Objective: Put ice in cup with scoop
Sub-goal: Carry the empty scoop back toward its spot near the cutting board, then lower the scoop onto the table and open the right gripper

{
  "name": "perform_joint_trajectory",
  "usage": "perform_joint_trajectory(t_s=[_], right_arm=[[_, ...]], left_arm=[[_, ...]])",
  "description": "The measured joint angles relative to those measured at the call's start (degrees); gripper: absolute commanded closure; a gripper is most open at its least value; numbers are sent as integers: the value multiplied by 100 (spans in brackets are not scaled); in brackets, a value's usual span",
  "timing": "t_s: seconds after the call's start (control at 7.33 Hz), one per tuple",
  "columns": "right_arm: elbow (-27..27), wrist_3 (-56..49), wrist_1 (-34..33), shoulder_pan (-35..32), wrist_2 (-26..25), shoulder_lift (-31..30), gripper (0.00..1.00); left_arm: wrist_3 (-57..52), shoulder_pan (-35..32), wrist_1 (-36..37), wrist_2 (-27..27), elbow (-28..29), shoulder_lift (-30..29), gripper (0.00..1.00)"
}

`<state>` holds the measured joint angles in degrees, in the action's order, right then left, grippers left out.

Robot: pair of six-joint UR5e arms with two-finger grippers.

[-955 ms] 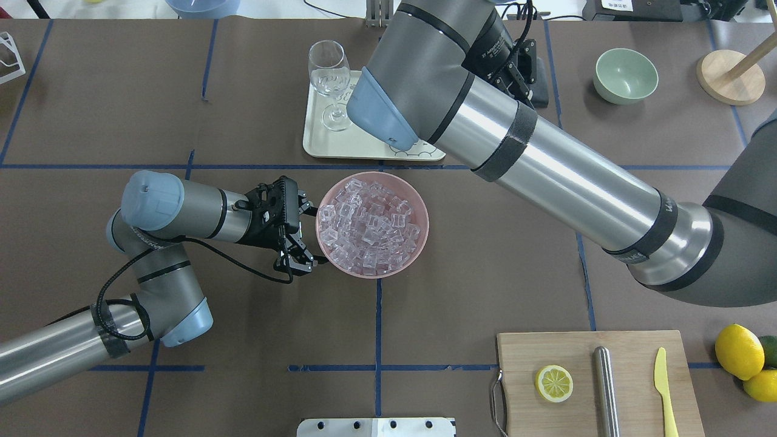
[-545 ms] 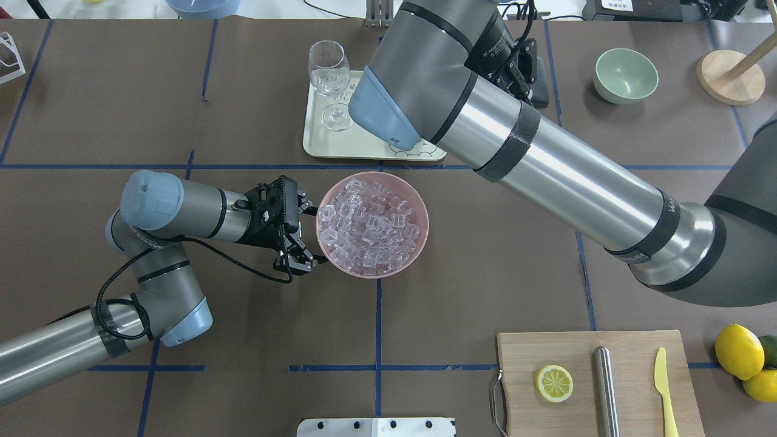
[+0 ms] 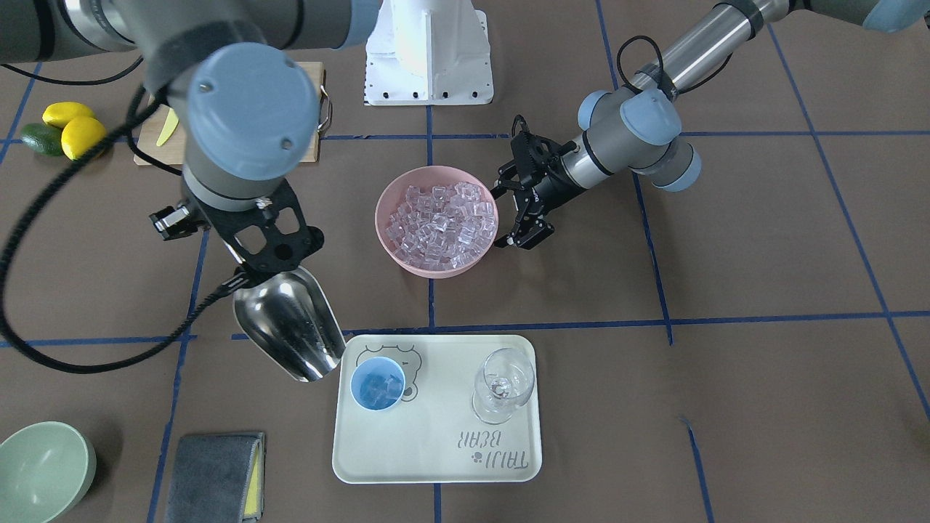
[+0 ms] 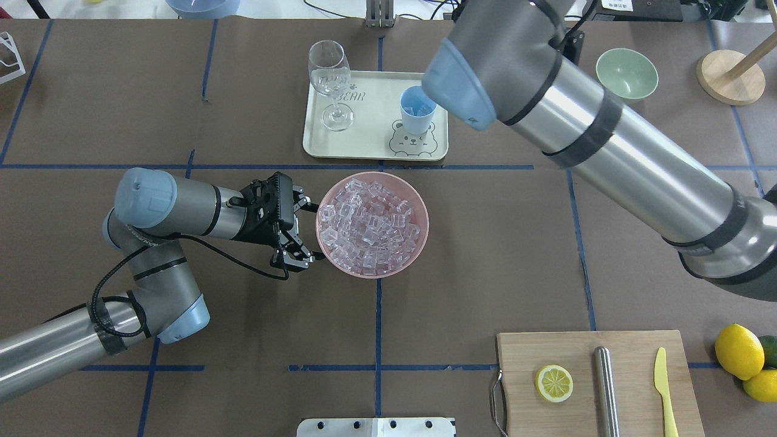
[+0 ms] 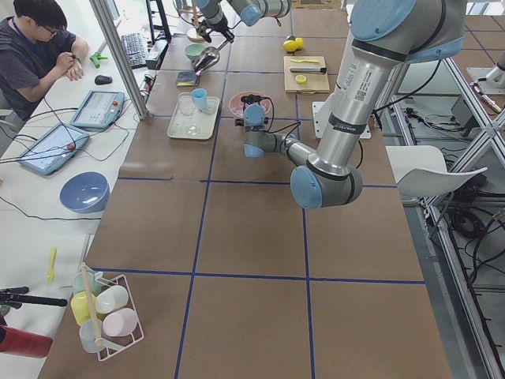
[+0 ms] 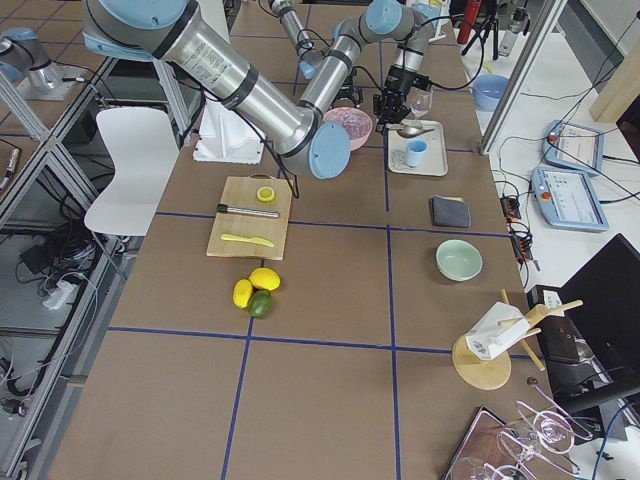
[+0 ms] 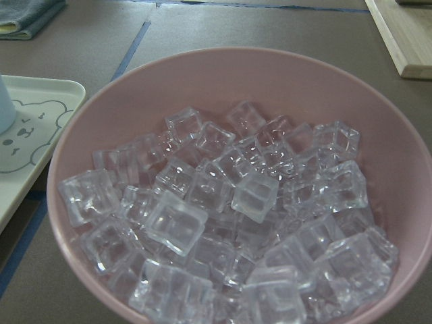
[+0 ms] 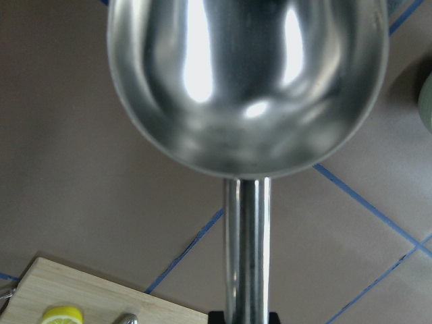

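Note:
The light-blue cup (image 3: 378, 383) (image 4: 417, 109) stands on the cream tray (image 3: 436, 450) with a few ice cubes inside. My right gripper (image 3: 245, 274) is shut on the rod handle of the steel scoop (image 3: 290, 325) (image 8: 246, 81). The scoop's bowl is empty and hangs over the table just off the tray's corner beside the cup. Most of the ice (image 4: 370, 224) (image 7: 229, 209) fills the pink bowl (image 4: 372, 175) (image 3: 436, 267). My left gripper (image 4: 306, 233) (image 3: 508, 214) is open, its fingers spread against that bowl's rim.
A wine glass (image 4: 329, 82) shares the tray. A green bowl (image 4: 626, 73) and a wooden stand (image 4: 730, 76) sit at the far right. A cutting board (image 4: 522, 352) holds a lemon slice, a steel cylinder and a yellow knife. Lemons (image 4: 739, 351) lie beside it.
My right arm has swung to the right, off the tray, and the cup with ice in it now shows. The left arm has hardly moved.

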<state>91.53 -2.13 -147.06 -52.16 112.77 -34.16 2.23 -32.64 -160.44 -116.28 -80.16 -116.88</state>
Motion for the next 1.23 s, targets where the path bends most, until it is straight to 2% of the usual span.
perform_joint_trajectory(t_s=[0.27,0.68,0.95,1.23], right_arm=[[1175,720,332,-183,404,-1175,100],[2389,1822,723,-297,1072,-2657,100],[2883,2343,753,-300,1396,-3345,100],[2980,2585,794,-278,1662,-3712,100]], left_arm=[[-3,-3,-40,0,0,22,0],[-9,6,-48,0,0,33,0],[-12,11,-48,0,0,34,0],[-14,18,-48,0,-2,34,0]])
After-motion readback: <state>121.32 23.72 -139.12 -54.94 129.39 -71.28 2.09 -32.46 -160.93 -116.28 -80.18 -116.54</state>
